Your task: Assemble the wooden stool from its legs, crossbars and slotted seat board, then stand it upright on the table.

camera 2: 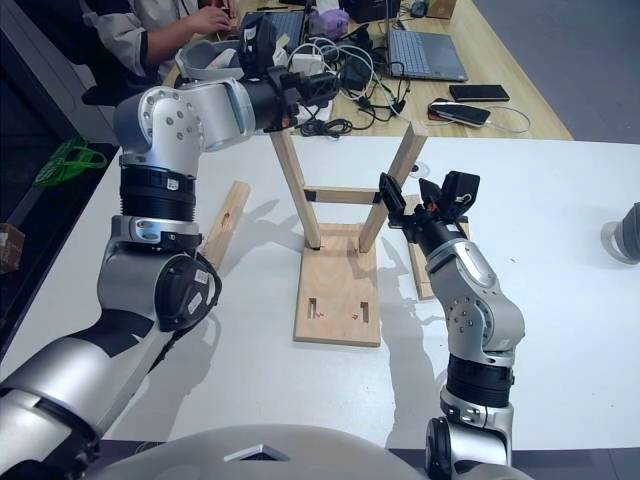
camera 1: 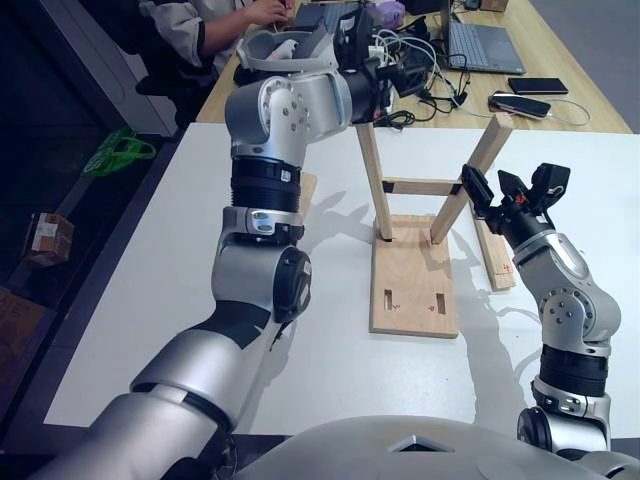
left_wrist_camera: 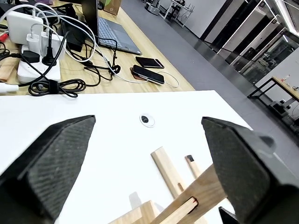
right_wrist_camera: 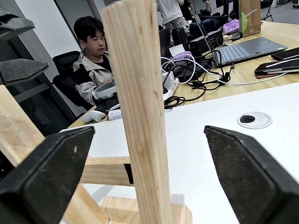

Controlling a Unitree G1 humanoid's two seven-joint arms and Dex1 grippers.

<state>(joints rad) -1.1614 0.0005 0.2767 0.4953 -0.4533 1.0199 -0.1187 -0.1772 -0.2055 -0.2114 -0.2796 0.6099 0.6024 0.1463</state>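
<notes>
Two finger pairs spread: left fingers [left_wrist_camera: 56, 163] at left leg [camera 1: 372, 175] top, right fingers [right_wrist_camera: 46, 172] straddling right leg [right_wrist_camera: 140, 116].

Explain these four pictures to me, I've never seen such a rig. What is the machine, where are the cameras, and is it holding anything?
This is a humanoid robot with two arms, each ending in a two-finger gripper. Two pictures come from cameras in its head, looking down over the arms. The other two come from its wrists. On the white table lies a slotted seat board with a left leg and a right leg standing in it, joined by a crossbar. Loose wooden pieces lie beside it. The left gripper is near the left leg's top, and the right gripper is beside the right leg. Both are open, holding nothing.
</notes>
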